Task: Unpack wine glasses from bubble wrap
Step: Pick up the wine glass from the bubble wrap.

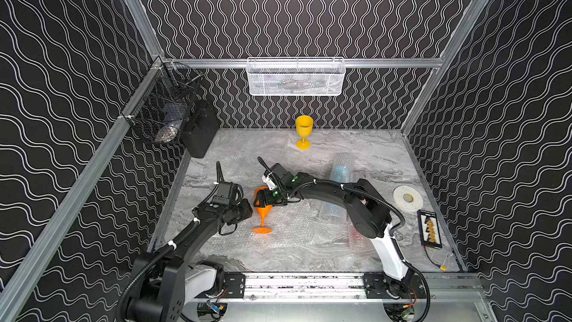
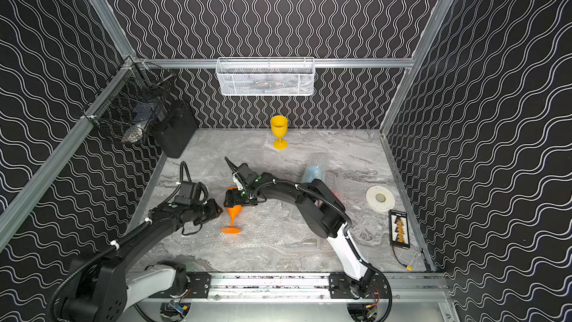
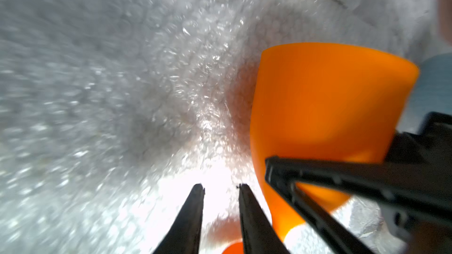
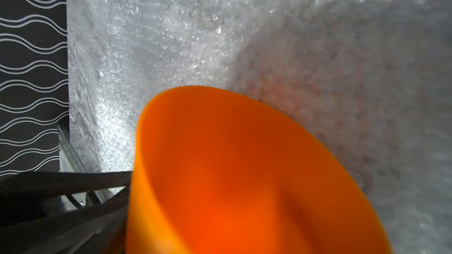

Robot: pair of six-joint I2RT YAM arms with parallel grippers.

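Black walls (image 1: 309,10) patterned with white wavy lines, enclosing a grey marbled desk (image 1: 365,150). Shows, in both top views, a yellow goblet (image 1: 304,131) upright and unwrapped near the back wall. Shows an orange goblet (image 1: 263,210) left of centre, unwrapped, foot on a flat bubble wrap sheet (image 1: 294,240), bowl up inside the right end effector (image 1: 263,198). Has that end effector spread wide around the bowl, one finger (image 4: 73,180) touching its side; cannot tell whether pinching firmly. Puts the left end effector (image 3: 220,186) just beside the orange goblet, fingers slightly apart with a narrow gap. Shows a bubble wrap tube (image 1: 342,167) lying further right, pale blue visible through it, partly behind the right arm (image 1: 328,192). Includes a white mesh basket (image 1: 295,77) hung on the back rail (image 1: 387,62).
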